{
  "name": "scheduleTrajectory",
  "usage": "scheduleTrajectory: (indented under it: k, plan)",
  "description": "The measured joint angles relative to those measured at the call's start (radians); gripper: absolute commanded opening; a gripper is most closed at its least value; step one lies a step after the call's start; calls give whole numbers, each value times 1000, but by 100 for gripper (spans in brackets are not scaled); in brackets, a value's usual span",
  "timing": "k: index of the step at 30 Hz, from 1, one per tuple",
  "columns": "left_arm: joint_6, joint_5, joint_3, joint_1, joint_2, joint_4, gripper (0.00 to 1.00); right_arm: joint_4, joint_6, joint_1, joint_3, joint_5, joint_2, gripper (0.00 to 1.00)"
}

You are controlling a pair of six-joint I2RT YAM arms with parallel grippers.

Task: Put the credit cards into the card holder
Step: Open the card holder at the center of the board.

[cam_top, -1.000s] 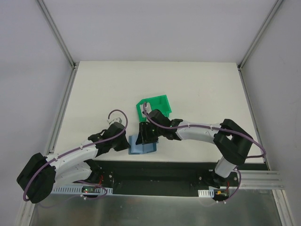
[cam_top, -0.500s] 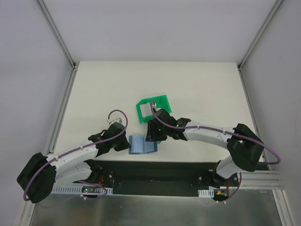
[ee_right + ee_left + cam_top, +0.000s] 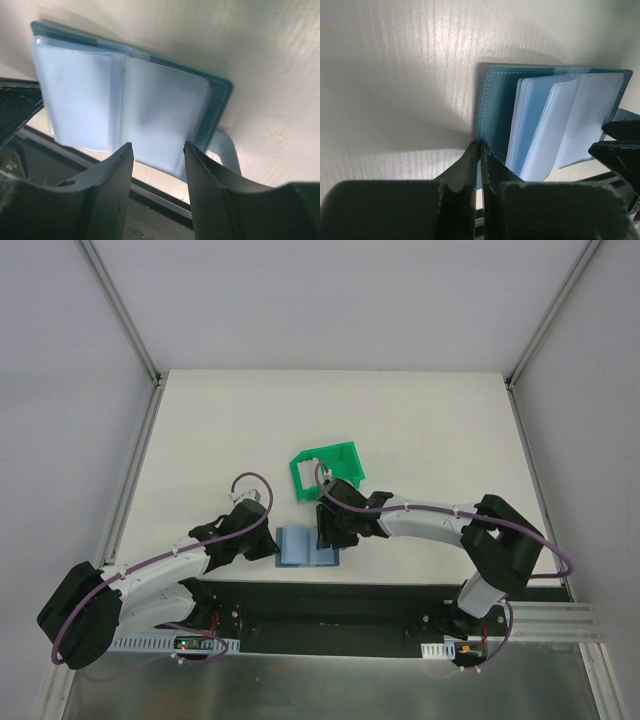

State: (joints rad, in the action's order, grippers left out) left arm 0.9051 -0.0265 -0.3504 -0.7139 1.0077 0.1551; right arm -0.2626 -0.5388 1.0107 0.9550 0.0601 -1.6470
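Note:
The card holder lies open near the table's front edge, teal outside with pale blue pockets fanned up. My left gripper is shut on the left edge of its teal cover; from above, that left gripper sits at the holder's left side. My right gripper hangs open just over the holder's right-hand pocket page, with nothing between its fingers. In the top view the right gripper is at the holder's right half. White cards show in the green bin in the top view.
A green plastic bin stands just behind the right gripper. The holder's strap tab sticks out on its right. The table's front edge and the dark base rail lie right below the holder.
The right arm's elbow swung out to the right and came back. Its gripper stayed over the holder, ending slightly further right. The left gripper kept its hold and place.

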Motion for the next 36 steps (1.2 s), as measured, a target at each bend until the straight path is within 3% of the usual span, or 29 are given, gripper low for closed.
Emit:
scheduleTrajectory:
  k: [8,11,13,20,27,36]
  plan:
    - [0,1,0,0,1,-2,0,-2,-18,0,-7,-20,8,41]
    - [0,2,0,0,3,-3,0,16,-21,3,-8,-2,-3,22]
    - [0,3,0,0,3,-4,0,13,-15,7,-8,-3,-7,18]
    - [-1,8,0,0,9,-13,0,35,16,28,-5,10,18,47]
    - [-3,19,-3,0,24,-26,0,74,45,34,40,62,78,49]
    - [-4,23,-6,0,29,-28,0,100,54,35,89,129,-30,51]
